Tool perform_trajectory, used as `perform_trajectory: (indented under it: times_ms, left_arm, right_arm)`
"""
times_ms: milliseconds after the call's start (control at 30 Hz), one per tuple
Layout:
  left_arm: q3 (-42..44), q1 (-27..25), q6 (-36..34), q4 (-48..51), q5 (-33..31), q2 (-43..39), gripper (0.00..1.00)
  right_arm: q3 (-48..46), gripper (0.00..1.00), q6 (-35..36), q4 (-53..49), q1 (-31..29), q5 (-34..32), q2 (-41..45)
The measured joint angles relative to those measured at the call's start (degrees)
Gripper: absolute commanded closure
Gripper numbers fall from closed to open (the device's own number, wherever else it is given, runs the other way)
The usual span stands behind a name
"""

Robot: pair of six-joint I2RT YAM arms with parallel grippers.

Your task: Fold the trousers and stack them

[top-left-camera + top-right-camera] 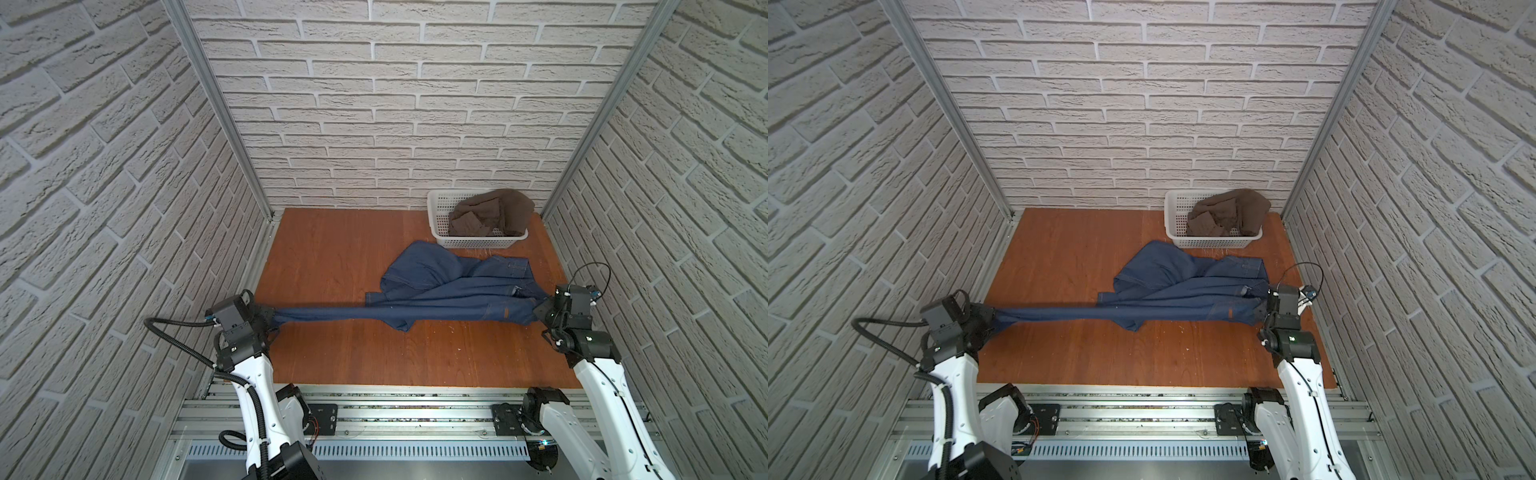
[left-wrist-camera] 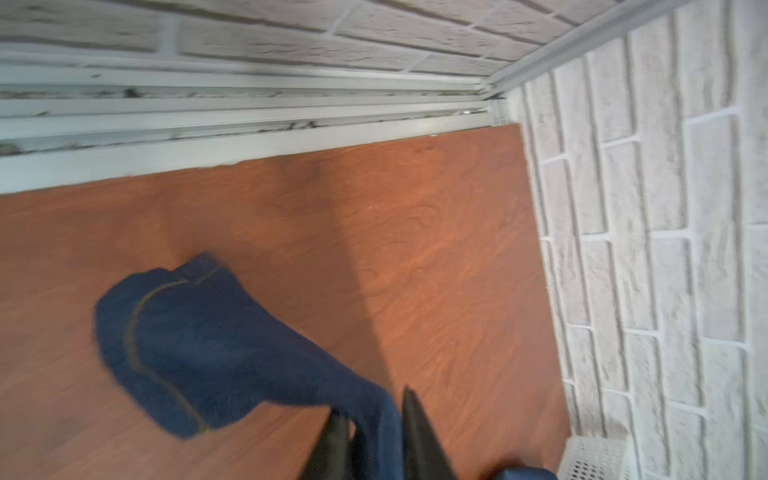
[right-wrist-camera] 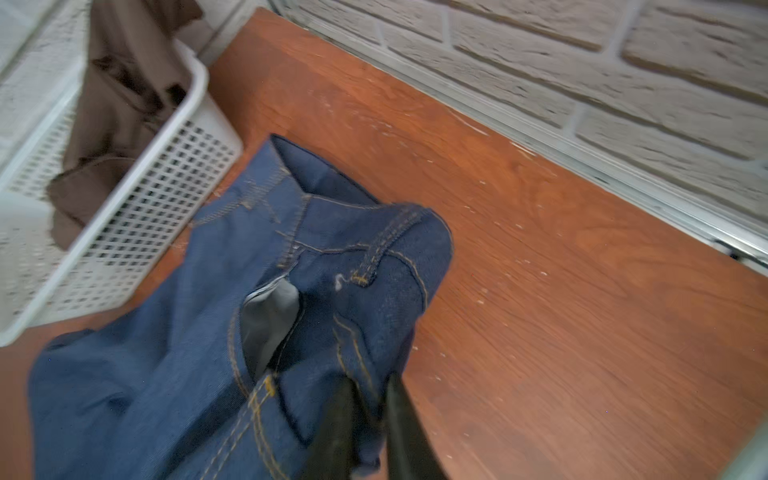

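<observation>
left to right across the reddish-brown wooden table. the black two-fingered left gripper stands at the table's left edge, low over the wood. in the left wrist view its fingers are a narrow gap apart, and a strip of denim fills that gap, so it grips one leg a little way up from the hem. that view is blurred, and the free hem end droops beyond the fingers.

the long dark blue denim trousers with tan stitching lie with their long axis running straight across the table, side to side. the hem end points left and the waistband end points right. in both top views the gripped leg is drawn out in a straight band between the two arms. the second leg is doubled back in a loose heap at centre right, towards the far wall.

the black right gripper sits at the table's right side. its fingers are close together and pinch a fold of waistband cloth near a belt loop.

behind the trousers, near but apart, a white plastic lattice basket holds crumpled brown cloth.
</observation>
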State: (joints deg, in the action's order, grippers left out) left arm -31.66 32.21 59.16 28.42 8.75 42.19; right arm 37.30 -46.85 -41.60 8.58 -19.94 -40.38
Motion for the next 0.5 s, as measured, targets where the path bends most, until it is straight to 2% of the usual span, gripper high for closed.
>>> perform_trajectory:
  times_ms: [100,167,367,500]
  left_arm:
    - [1.1,0.3,1.4,1.8,-1.3,-0.9,0.30]
    - [1.2,0.3,2.3,2.8,-1.5,-1.5,0.24]
    - [-0.5,0.3,3.7,4.6,0.9,-1.2,0.21]
    - [-3.7,-0.5,3.8,4.5,3.9,1.5,0.22]
  right_arm:
    - [-0.4,0.42,-2.0,-4.4,0.1,-2.5,2.6]
    - [0.0,0.36,-3.1,-6.9,0.2,-4.1,4.1]
    - [4.6,0.31,-4.9,-9.7,0.2,-4.1,2.2]
    - [7.6,0.32,-6.2,-8.8,0.2,1.3,-4.2]
